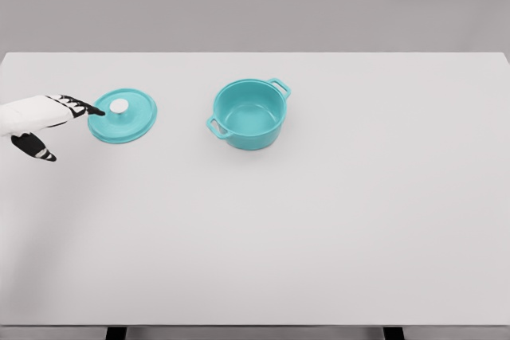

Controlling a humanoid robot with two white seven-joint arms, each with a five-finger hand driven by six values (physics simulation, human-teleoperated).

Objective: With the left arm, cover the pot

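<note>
The white left hand (pixel 40 121) with black-tipped fingers (pixel 84 106) enters from the left edge, at the far left of the scene. Its fingers are extended and spread toward the right, the thumb (pixel 38 149) hanging apart below, holding nothing.

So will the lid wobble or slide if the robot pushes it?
The lid lies flat on the table, so it would probably slide, not tip or roll. It looks stiff. The white knob likely gives the left hand's fingers a grip.
</note>
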